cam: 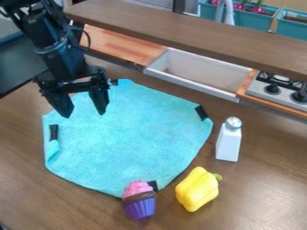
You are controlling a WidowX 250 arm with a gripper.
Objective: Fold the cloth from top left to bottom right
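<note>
While cloth (132, 139) lies on tabletop (264, 193), stove (283, 94) sits beyond.

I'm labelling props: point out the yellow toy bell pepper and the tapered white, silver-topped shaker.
Yellow toy bell pepper (196, 189): camera view, middle of its body.
White, silver-topped shaker (228, 144): camera view, its white side.

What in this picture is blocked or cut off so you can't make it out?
All in the camera view:
Part of the far left edge of the cloth: behind the gripper.
A bit of its near edge: behind the toy cupcake.
Whatever lies under the cloth: covered by it.
The rest of the stove: cut off by the right edge and the brown shelf.
</note>
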